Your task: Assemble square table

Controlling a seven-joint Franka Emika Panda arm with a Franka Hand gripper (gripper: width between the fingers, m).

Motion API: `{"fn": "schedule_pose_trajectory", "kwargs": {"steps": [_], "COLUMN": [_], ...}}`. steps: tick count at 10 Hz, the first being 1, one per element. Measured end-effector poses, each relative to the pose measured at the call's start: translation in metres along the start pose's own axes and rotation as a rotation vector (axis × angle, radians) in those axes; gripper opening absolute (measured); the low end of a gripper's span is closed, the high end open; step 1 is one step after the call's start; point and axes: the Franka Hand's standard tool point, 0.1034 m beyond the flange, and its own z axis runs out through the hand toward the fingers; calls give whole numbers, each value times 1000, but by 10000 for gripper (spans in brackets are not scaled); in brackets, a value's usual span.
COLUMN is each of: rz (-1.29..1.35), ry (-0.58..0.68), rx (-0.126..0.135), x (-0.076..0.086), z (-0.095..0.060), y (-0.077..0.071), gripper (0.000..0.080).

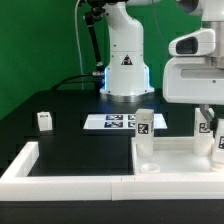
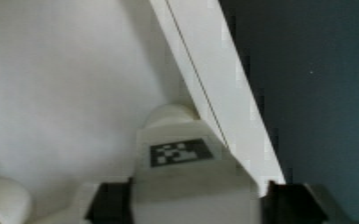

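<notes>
Exterior faces arm (image 1: 124,55); wrist close, probably above shared panel (image 2: 60,90).

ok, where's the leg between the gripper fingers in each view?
Exterior view: leg near the exterior view's right edge, under the gripper, over the square panel.
Wrist view: leg between the gripper fingers, beside the panel's raised rim.
Shared landmark: the raised rim.

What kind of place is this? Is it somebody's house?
Most likely a robot lab, not a house. A white robot arm stands on a black table, a green curtain hangs behind it, and a marker board with printed tags lies on the table.
</notes>
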Motion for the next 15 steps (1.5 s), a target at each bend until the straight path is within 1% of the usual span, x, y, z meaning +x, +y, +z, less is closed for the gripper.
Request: {"fn": "schedule_pose_trajectory", "kwargs": {"steps": [2,4,5,6,7,8,9,10,11,12,13,14,15], "rz": [105,359,553,748,880,989,1072,1105,1077,1021,890,785,640], "ry": [-2,-27,-49,-68,-85,-99,-107,-108,-107,-103,-92,-87,-75], "rx": [1,17,5,22,56,79,88,87,88,89,96,86,67], "x": [1,4,4,5,5,5,6,6,6,6,8,6,3], "z": [1,2,3,3,4,4,4,4,4,4,2,2,2], "y": [1,2,-1,-3,-5,-6,-6,-7,-6,-6,-6,-6,-7], "gripper": [298,296,293,293,293,293,294,294,380,380,553,553,628]}}
